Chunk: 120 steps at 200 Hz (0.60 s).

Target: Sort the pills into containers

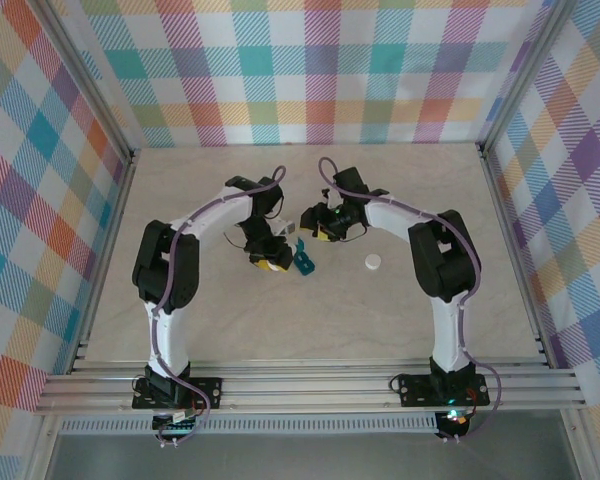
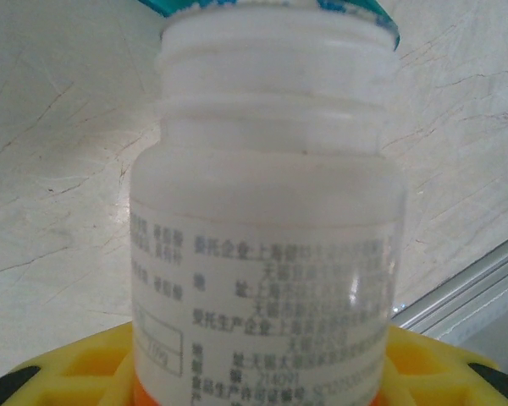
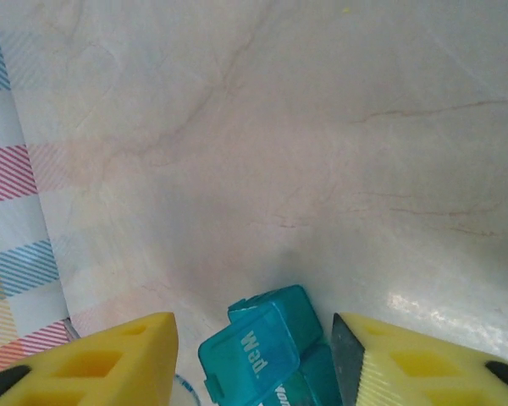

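Note:
The teal containers (image 3: 267,338) lie on the table between my two arms, also seen from above (image 1: 303,260); one lid marked "Wed" stands raised. My right gripper (image 3: 252,326) is open with a yellow finger on each side of the strip, the right finger (image 3: 406,355) close beside it. My left gripper (image 2: 258,368) is shut on a white labelled bottle (image 2: 271,211). The bottle has no cap, and its threaded mouth points at the teal strip (image 2: 356,8). From above, the left gripper (image 1: 270,260) sits just left of the containers and the right gripper (image 1: 323,236) just behind them. The pills are hidden.
A small white cap (image 1: 373,262) lies on the table to the right of the containers. Checked cloth walls (image 1: 310,70) close in the beige table (image 1: 310,320) at the back and sides. A metal rail (image 1: 310,385) runs along the near edge.

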Motion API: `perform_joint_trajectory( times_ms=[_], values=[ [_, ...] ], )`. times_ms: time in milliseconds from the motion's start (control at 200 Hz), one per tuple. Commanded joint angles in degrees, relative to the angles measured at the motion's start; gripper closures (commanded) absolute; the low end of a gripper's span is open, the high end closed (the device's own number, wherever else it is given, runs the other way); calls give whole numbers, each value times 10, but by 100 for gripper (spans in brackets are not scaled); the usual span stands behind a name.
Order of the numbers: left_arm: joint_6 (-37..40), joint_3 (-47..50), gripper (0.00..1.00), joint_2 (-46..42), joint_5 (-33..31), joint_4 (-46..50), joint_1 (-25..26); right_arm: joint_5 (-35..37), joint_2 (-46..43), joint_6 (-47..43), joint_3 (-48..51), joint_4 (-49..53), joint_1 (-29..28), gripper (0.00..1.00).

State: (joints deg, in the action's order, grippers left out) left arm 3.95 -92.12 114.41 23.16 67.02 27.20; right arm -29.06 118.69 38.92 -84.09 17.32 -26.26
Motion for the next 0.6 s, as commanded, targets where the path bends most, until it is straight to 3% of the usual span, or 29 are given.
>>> perform_joint_trajectory(
  times_ms=[0,240,595],
  values=[
    [7,11,100,-33,16,-4,-6,-14,10,60,0,-44,13,58],
    [7,8,100,-37,21,-4,-10,-33,35,57,-8,-28,15,79],
    [6,6,100,-36,22,-4,-10,-77,51,45,9,-34,6,84]
  ],
)
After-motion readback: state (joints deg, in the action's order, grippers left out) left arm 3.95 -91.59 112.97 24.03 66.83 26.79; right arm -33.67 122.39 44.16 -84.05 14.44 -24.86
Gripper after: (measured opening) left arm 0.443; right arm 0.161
